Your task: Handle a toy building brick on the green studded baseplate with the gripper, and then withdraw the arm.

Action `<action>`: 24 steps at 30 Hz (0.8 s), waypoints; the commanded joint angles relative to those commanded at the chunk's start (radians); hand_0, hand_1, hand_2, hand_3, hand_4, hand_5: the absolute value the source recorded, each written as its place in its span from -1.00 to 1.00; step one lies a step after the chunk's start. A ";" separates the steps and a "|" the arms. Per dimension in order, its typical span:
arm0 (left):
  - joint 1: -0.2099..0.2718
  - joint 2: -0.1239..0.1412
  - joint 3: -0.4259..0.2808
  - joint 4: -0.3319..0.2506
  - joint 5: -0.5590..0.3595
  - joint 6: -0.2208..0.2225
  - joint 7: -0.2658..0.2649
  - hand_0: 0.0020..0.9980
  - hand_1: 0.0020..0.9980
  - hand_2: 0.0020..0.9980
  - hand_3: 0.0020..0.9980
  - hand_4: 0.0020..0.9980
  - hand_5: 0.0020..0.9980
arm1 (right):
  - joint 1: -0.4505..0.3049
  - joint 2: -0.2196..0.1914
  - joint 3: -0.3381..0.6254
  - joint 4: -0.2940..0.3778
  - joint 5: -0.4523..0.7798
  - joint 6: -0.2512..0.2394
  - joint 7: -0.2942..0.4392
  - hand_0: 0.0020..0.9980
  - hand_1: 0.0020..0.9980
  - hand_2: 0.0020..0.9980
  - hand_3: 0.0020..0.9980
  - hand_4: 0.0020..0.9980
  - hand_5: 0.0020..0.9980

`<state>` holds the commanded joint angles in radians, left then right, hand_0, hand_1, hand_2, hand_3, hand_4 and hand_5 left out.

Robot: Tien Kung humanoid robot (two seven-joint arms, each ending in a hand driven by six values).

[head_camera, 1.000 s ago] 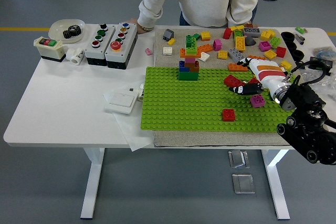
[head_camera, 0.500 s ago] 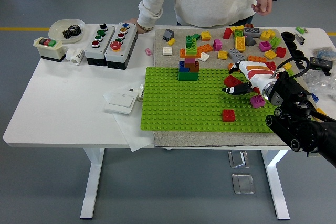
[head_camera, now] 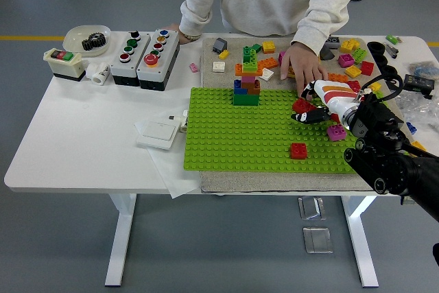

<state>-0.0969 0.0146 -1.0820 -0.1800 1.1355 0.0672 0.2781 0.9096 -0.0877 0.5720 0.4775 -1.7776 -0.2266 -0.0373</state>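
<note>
Right hand (head_camera: 317,109), white with orange stripes and black fingertips, reaches in from the 4 o'clock corner, its fingers open on either side of a red brick (head_camera: 302,106) at the right part of the green baseplate (head_camera: 226,138).

Going from the 9 o'clock side: a white bowl (head_camera: 86,38) with a dark gear sits at 10 o'clock, a small switch box (head_camera: 64,64) in front of it, then two button boxes (head_camera: 145,58) side by side. A flat white switch (head_camera: 160,130) lies on paper just left of the baseplate. On the baseplate's far edge stands a small tower (head_camera: 246,85) of stacked bricks in blue, green, red and orange. A lone red brick (head_camera: 298,150) sits nearer the front edge, at 6 o'clock from the one between the fingers, and a pink brick (head_camera: 335,132) lies just right of the hand's fingertips.

A person in a pale sweatshirt stands at 12 o'clock; one hand (head_camera: 302,64) rests palm-down on the loose bricks (head_camera: 353,56) just beyond the robot's hand, the other (head_camera: 180,31) at the table's far edge.
</note>
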 joint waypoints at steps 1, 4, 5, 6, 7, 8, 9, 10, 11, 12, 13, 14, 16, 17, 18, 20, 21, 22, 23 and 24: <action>0.000 0.000 0.001 0.000 -0.001 0.000 0.000 0.56 0.45 0.39 0.14 0.19 0.23 | -0.001 0.001 0.000 -0.004 0.001 0.000 0.000 0.45 0.31 0.37 0.29 0.85 -0.08; -0.002 0.000 0.001 0.000 0.000 0.000 0.000 0.56 0.45 0.39 0.14 0.19 0.23 | -0.002 0.005 -0.003 -0.012 0.002 0.002 0.000 0.45 0.31 0.37 0.29 0.85 -0.08; -0.002 0.000 0.001 0.000 0.001 0.000 0.000 0.56 0.45 0.39 0.14 0.19 0.23 | -0.002 0.006 -0.003 -0.016 0.002 0.003 -0.001 0.41 0.28 0.35 0.25 0.83 -0.07; -0.002 0.000 0.001 0.000 0.001 0.000 0.000 0.56 0.45 0.39 0.14 0.19 0.23 | -0.002 0.006 -0.003 -0.017 0.002 0.003 -0.001 0.41 0.28 0.35 0.25 0.83 -0.07; -0.003 0.000 0.001 0.000 0.002 0.000 0.001 0.56 0.45 0.39 0.14 0.19 0.23 | -0.003 0.007 -0.003 -0.020 0.001 0.003 -0.001 0.41 0.28 0.35 0.25 0.83 -0.07; -0.004 0.000 0.000 0.000 0.003 0.000 0.001 0.56 0.45 0.39 0.14 0.19 0.23 | -0.003 0.007 -0.003 -0.021 0.000 0.002 0.000 0.41 0.28 0.35 0.25 0.83 -0.07; -0.004 0.000 0.000 0.000 0.003 0.000 0.001 0.56 0.45 0.39 0.14 0.19 0.23 | -0.003 0.007 -0.003 -0.021 0.000 0.002 0.000 0.41 0.28 0.35 0.25 0.83 -0.07; -0.005 0.000 0.001 0.000 0.004 0.000 0.001 0.56 0.45 0.39 0.14 0.19 0.23 | -0.004 0.006 -0.004 -0.020 -0.001 0.001 0.000 0.41 0.28 0.35 0.25 0.83 -0.07; -0.006 0.000 -0.001 0.000 0.006 0.000 0.001 0.56 0.45 0.39 0.14 0.19 0.23 | -0.004 0.005 -0.004 -0.021 -0.001 0.001 0.000 0.40 0.27 0.35 0.23 0.82 -0.07; -0.006 0.000 -0.001 0.000 0.006 0.000 0.001 0.56 0.45 0.39 0.14 0.19 0.23 | -0.004 0.005 -0.004 -0.021 -0.001 0.001 0.000 0.40 0.27 0.35 0.23 0.82 -0.07; -0.007 0.000 -0.001 0.000 0.006 0.000 0.001 0.56 0.45 0.39 0.14 0.19 0.23 | -0.004 0.004 -0.004 -0.022 -0.001 0.000 0.000 0.40 0.27 0.35 0.23 0.82 -0.07; -0.008 0.000 0.000 0.000 0.006 0.000 0.001 0.56 0.45 0.39 0.14 0.19 0.23 | -0.005 0.004 -0.004 -0.023 -0.001 0.000 0.000 0.40 0.27 0.35 0.23 0.82 -0.07; -0.009 0.000 0.000 0.000 0.006 0.000 0.001 0.56 0.45 0.39 0.14 0.19 0.23 | -0.005 0.004 -0.003 -0.025 0.000 0.001 -0.002 0.40 0.27 0.35 0.23 0.82 -0.07; -0.010 0.000 -0.001 0.000 0.007 0.000 0.001 0.56 0.45 0.39 0.14 0.19 0.23 | -0.006 0.003 -0.003 -0.026 0.001 0.001 -0.003 0.39 0.26 0.33 0.22 0.80 -0.07; -0.010 0.000 -0.001 0.000 0.008 0.000 0.001 0.56 0.45 0.39 0.14 0.19 0.23 | -0.007 0.002 -0.002 -0.026 0.001 0.001 -0.003 0.39 0.26 0.33 0.22 0.80 -0.07; -0.011 0.000 -0.002 0.000 0.008 -0.001 0.001 0.56 0.45 0.39 0.14 0.19 0.23 | -0.009 0.001 -0.004 -0.026 0.003 0.001 -0.003 0.39 0.26 0.33 0.22 0.80 -0.07; -0.011 0.000 -0.001 0.000 0.007 -0.001 0.001 0.56 0.45 0.39 0.14 0.19 0.23 | -0.010 0.000 -0.005 -0.026 0.005 0.002 -0.003 0.39 0.26 0.33 0.22 0.80 -0.07; -0.011 0.000 -0.002 0.000 0.007 -0.001 0.001 0.56 0.45 0.39 0.14 0.19 0.23 | -0.012 -0.001 -0.007 -0.025 0.006 0.003 -0.003 0.39 0.26 0.33 0.22 0.80 -0.07; -0.010 0.000 -0.002 0.000 0.008 -0.001 0.002 0.56 0.45 0.39 0.14 0.19 0.23 | -0.014 -0.002 -0.008 -0.024 0.008 0.003 -0.003 0.38 0.25 0.32 0.21 0.79 -0.07; -0.010 -0.001 -0.003 0.000 0.009 -0.001 0.002 0.56 0.45 0.39 0.14 0.19 0.23 | -0.015 -0.003 -0.009 -0.024 0.008 0.003 -0.003 0.38 0.25 0.32 0.21 0.79 -0.07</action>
<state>-0.1068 0.0140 -1.0848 -0.1800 1.1446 0.0664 0.2798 0.8946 -0.0904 0.5626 0.4536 -1.7691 -0.2232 -0.0401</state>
